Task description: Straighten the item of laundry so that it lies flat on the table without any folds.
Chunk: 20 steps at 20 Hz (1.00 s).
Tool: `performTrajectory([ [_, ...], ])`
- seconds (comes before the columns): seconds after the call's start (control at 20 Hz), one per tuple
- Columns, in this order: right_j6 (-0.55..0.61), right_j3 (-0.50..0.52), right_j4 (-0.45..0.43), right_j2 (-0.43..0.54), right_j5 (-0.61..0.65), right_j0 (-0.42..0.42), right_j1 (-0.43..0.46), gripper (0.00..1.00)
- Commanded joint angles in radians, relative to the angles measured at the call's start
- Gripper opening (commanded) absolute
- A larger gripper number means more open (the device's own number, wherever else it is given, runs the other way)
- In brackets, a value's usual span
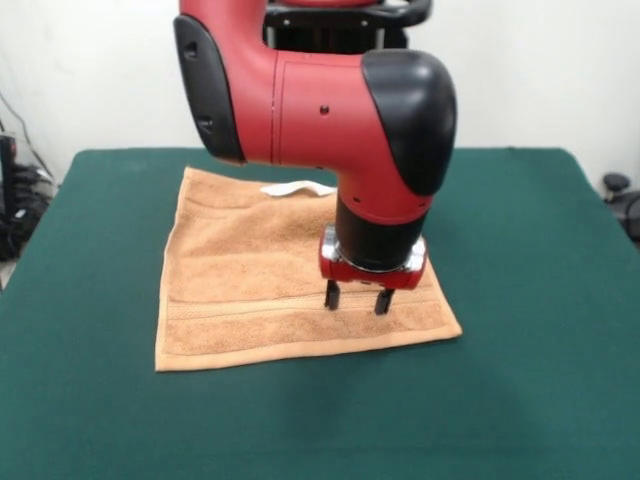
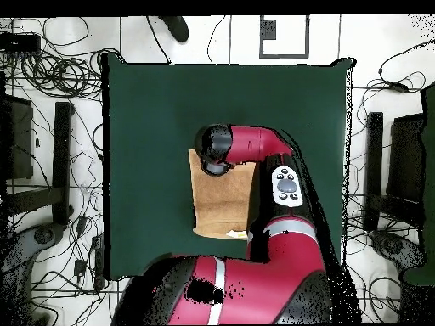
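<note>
While flat, towel (image 1: 250,280) tag (image 1: 297,189) points robotward.

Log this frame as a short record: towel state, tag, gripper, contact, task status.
towel: orange-tan towel spread on the green table, no folds visible in the uncovered part
tag: white tag at the towel's far edge in the front view
gripper: gripper open, fingers pointing down over the towel near its front right corner
contact: fingertips at or just above the cloth; cannot tell if touching
task status: towel looks flat; arm hides part of it in both views
</note>
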Motion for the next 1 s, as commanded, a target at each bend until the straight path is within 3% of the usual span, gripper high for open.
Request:
performTrajectory([
  [0.05,0.163,-0.106,0.027,0.057,-0.075,0.065,0.171,1.0],
  [0.4,0.168,-0.177,0.031,0.051,-0.051,0.068,0.211,1.0],
  [1.0,0.171,-0.197,0.028,0.055,-0.023,0.065,0.209,1.0],
])
